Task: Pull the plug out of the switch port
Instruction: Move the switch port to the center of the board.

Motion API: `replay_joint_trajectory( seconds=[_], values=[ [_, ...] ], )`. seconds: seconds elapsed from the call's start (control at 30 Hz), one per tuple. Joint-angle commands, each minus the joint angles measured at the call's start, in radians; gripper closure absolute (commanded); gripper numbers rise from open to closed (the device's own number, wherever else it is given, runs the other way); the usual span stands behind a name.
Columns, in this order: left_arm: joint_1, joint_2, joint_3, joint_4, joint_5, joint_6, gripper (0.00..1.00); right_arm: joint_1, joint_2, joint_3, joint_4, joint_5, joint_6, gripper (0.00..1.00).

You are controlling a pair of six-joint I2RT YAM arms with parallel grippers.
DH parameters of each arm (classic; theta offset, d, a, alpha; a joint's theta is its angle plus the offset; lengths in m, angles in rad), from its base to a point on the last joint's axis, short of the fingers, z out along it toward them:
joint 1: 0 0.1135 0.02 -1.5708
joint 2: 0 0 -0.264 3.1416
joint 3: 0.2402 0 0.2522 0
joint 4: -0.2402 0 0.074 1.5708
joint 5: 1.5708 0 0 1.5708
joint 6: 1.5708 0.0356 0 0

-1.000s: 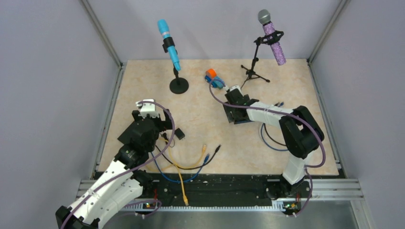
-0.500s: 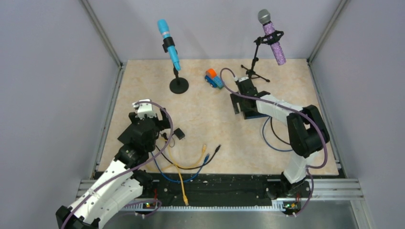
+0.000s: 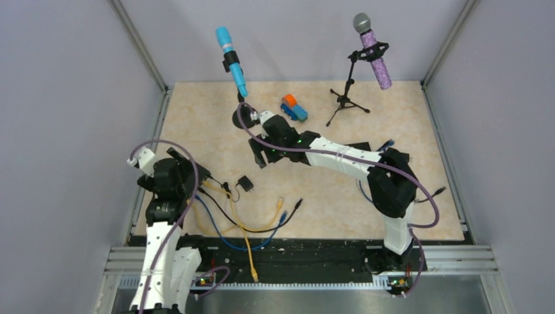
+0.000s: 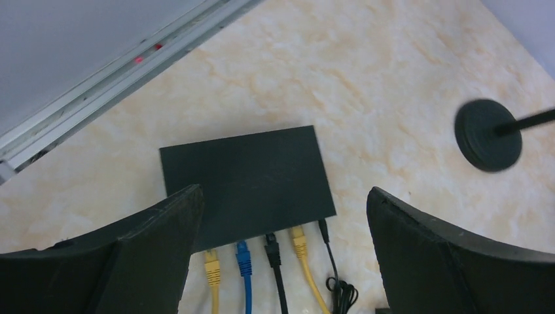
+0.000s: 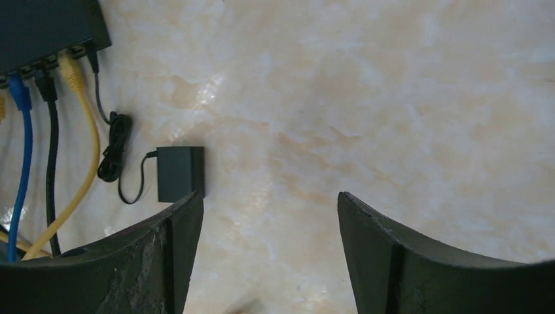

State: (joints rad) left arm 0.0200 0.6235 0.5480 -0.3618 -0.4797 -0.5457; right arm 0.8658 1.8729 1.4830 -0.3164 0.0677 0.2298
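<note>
The black switch [image 4: 249, 180] lies flat on the table. Along its near edge sit a yellow plug [image 4: 211, 265], a blue plug [image 4: 243, 252], a black plug [image 4: 271, 245], another yellow plug [image 4: 299, 237] and a thin black power lead [image 4: 325, 230]. My left gripper [image 4: 283, 191] is open and empty above the switch, and hides most of it in the top view [image 3: 193, 175]. My right gripper [image 5: 268, 196] is open and empty over bare table right of the switch [image 5: 46, 26]; the top view shows this gripper [image 3: 258, 157] too.
A black power adapter [image 5: 180, 173] lies by my right gripper's left finger. Loose cables [image 3: 252, 226] trail to the front edge. A blue microphone on a round base [image 3: 243, 118], a toy car [image 3: 294, 108] and a purple microphone on a tripod [image 3: 347, 101] stand at the back.
My right arm swept from the back right across to the table's middle left. My left arm pulled back and to the left.
</note>
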Motion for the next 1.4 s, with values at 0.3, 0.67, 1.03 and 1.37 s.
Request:
replay_joint_trajectory(
  seconds=[0.3,0.67,1.03,1.37],
  values=[
    [0.273,0.098,0.063,-0.104,0.035,-0.196,0.01,0.095,0.288,0.377,-0.131,-0.157,0.005,0.27],
    [0.350,0.211,-0.007,-0.055,0.032,-0.199,0.01,0.095,0.441,0.618,-0.238,-0.229,-0.028,0.26],
    [0.377,0.315,-0.150,0.171,0.139,-0.238,0.01,0.095,0.496,0.690,-0.280,-0.241,-0.010,0.26],
    [0.377,0.454,-0.108,0.273,0.292,-0.145,0.04,0.096,0.493,0.674,-0.263,-0.250,-0.004,0.26]
  ],
)
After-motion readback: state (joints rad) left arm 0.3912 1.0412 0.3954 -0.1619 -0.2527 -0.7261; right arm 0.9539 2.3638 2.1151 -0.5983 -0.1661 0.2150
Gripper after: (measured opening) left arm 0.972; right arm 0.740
